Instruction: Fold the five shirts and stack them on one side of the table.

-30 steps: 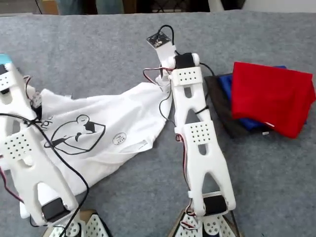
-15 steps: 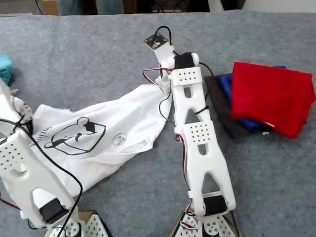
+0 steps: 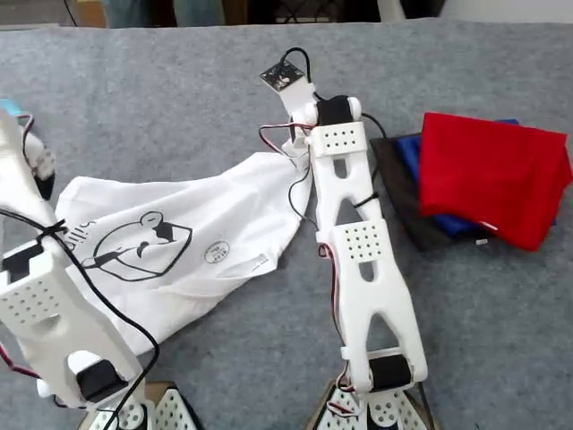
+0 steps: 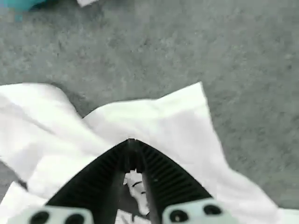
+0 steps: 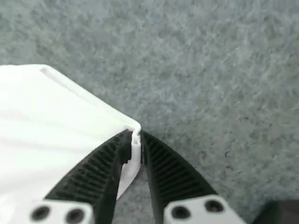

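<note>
We logged three folded shirts stacked at the right side of the table (image 3: 179,90): red shirt (image 3: 492,175) over blue shirt (image 3: 410,150) and dark shirt (image 3: 394,184). The white shirt (image 3: 179,251) lay unfolded mid-table. A teal cloth (image 3: 7,107) at the left edge was probably the fifth shirt. In the wrist views we saw the left claw (image 4: 132,156) shut above the white shirt and the right claw (image 5: 133,140) pinched tight on a white edge. The high view gave us the stack.

Nothing legible showed — no word or number could be made out. The white shirt (image 3: 242,197) bore a line-drawn animal graphic (image 3: 139,244) on its front, a short strip of lettering (image 3: 82,224) just beside the drawing, and a small round stamp (image 3: 216,253) near its other side — each too small to read.
</note>
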